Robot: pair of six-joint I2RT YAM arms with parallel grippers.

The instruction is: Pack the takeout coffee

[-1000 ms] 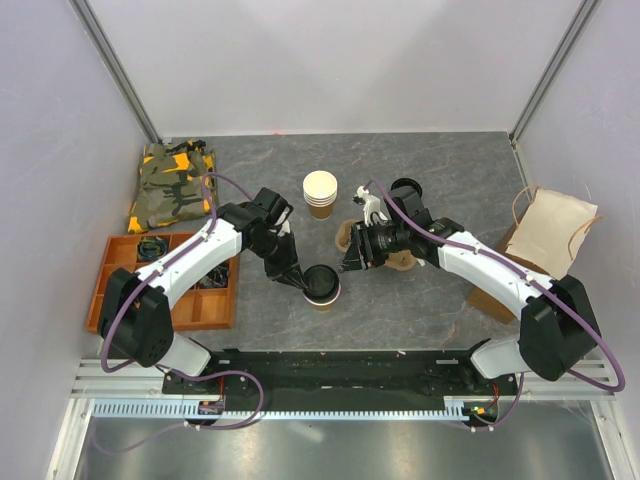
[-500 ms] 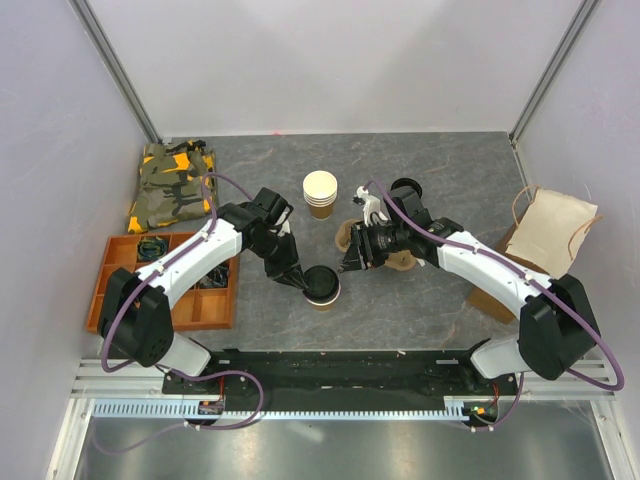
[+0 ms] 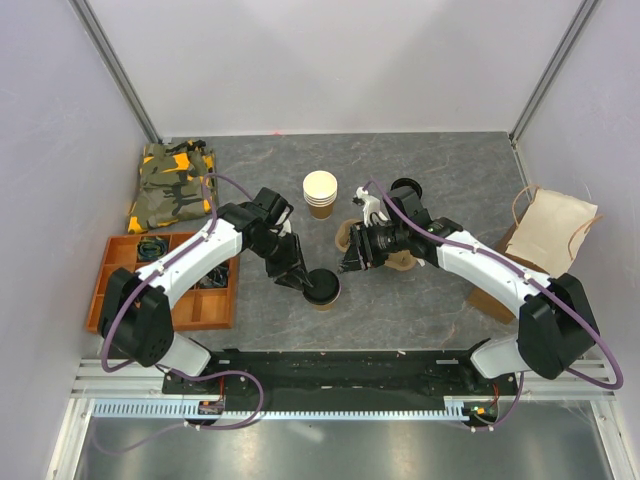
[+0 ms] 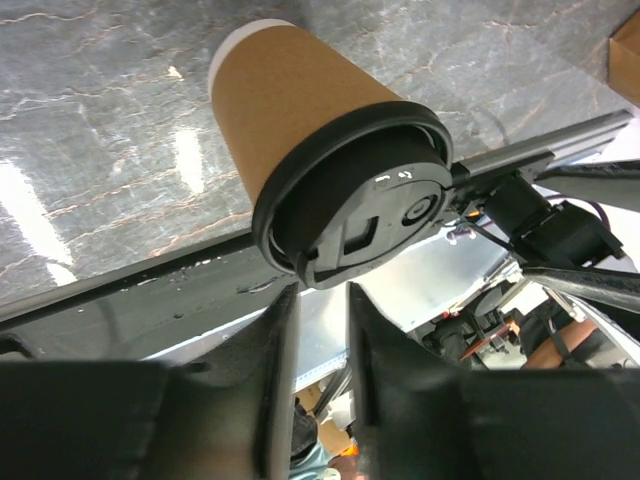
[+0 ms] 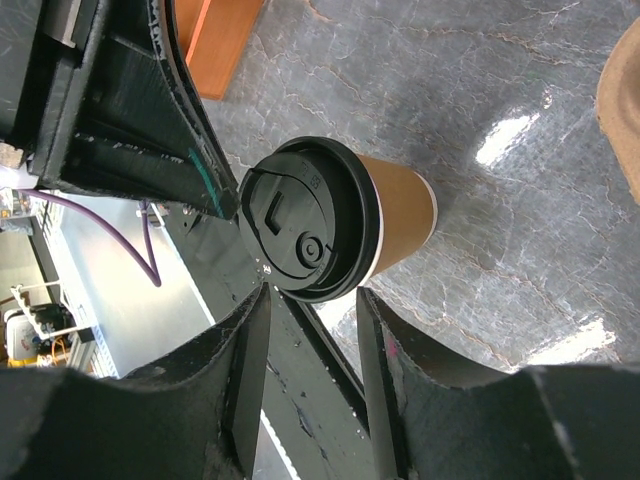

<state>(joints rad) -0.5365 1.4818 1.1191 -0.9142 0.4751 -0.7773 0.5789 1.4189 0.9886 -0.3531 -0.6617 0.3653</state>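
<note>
The takeout coffee (image 3: 322,288), a brown paper cup with a black lid, stands on the grey table between my two grippers. In the left wrist view the cup (image 4: 330,160) sits just past the tips of my left gripper (image 4: 322,300). Its jaws are a little apart, with the lid's rim at their tips and nothing clamped. Seen from above, the left gripper (image 3: 300,280) is at the cup's left side. My right gripper (image 3: 350,262) is a short way to the cup's right, open. In the right wrist view the cup (image 5: 330,225) lies just ahead of that gripper (image 5: 312,295).
A stack of cream-rimmed cups (image 3: 320,193) stands behind the coffee. A tan cardboard piece (image 3: 400,262) lies under the right arm, a loose black lid (image 3: 405,188) behind it. An orange compartment tray (image 3: 110,255) and camouflage cloth (image 3: 172,185) are at left, a paper bag (image 3: 550,235) at right.
The left gripper's fingers have spread apart at the lid's rim, letting go of it. The cup and the right arm have hardly moved.
</note>
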